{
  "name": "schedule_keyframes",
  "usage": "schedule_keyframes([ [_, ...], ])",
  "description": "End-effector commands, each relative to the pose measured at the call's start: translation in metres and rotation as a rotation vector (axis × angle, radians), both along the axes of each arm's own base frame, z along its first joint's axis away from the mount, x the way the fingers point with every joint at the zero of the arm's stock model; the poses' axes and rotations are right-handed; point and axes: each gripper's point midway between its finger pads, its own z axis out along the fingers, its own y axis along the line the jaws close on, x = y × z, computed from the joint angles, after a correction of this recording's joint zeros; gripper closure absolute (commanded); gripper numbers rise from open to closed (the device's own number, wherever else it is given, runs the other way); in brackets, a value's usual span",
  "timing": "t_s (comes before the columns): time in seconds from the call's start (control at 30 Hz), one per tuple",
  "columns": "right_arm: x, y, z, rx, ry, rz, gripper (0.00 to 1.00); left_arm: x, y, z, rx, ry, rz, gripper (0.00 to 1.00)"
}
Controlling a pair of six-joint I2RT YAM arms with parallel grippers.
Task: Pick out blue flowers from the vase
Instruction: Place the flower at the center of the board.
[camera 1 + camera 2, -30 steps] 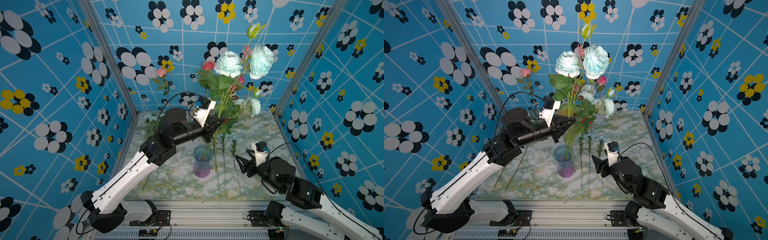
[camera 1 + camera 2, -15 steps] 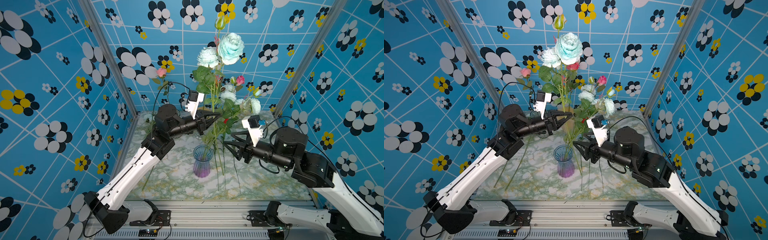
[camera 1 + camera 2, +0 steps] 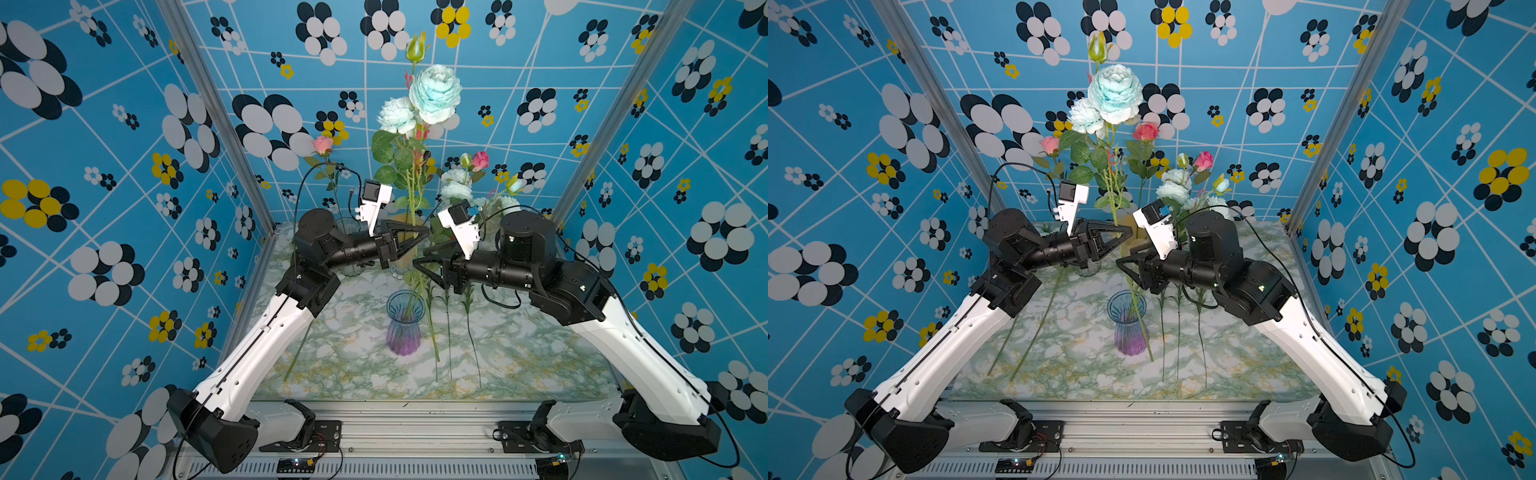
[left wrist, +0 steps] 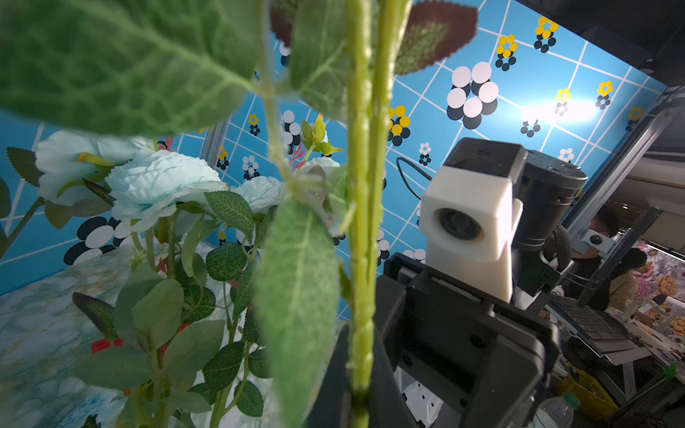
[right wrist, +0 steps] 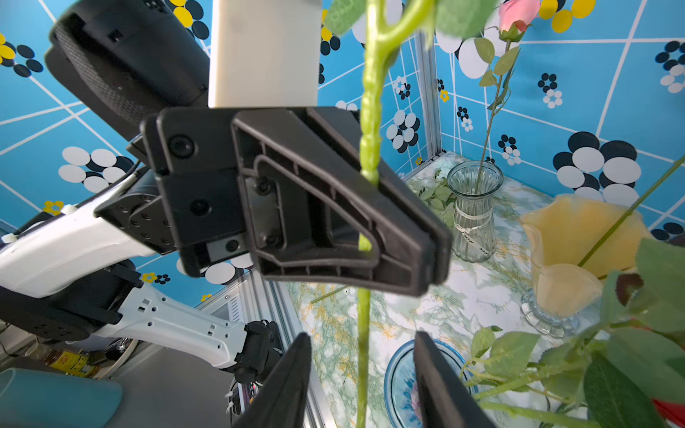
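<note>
A big blue flowers spray [image 3: 435,93] [image 3: 1115,93] stands upright over the middle of the table. My left gripper [image 3: 424,231] [image 3: 1128,231] [image 4: 361,400] is shut on its green stem [image 4: 365,259]. Just below, my right gripper [image 3: 422,257] [image 3: 1122,261] [image 5: 363,370] is open, one finger on each side of the same stem [image 5: 364,333], not touching it. The stem hangs down past the mouth of the blue-purple glass vase [image 3: 405,328] [image 3: 1127,332] [image 5: 393,370], where thin stems stand. More pale blue blooms [image 3: 455,187] lean back from the blue-purple vase.
Three thin-stemmed flowers [image 3: 449,332] lie on the marble table right of the blue-purple vase, and long stems [image 3: 1034,332] lie to its left. A clear glass vase [image 5: 474,211] holds a pink rose [image 3: 323,144]. A yellow vase [image 5: 571,241] stands at the back. Patterned walls enclose three sides.
My right arm rose from the table's right side to the stem below my left gripper, and its jaws narrowed. My left gripper carried the spray leftward and more upright.
</note>
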Motion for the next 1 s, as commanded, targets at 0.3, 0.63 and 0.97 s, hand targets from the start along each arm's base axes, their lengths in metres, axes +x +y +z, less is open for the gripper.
schedule_keyframes([
  [0.3, 0.018, 0.023, 0.022, 0.031, -0.021, 0.024, 0.84, -0.018, 0.017, 0.025, -0.091, -0.058, -0.062, 1.0],
  [0.63, 0.023, -0.008, 0.027, -0.002, -0.081, -0.113, 1.0, -0.014, 0.018, 0.016, -0.06, -0.042, -0.058, 0.4],
  [0.97, 0.033, -0.118, 0.026, -0.192, -0.182, -0.532, 1.0, 0.007, 0.037, -0.006, 0.049, -0.034, 0.132, 0.23],
])
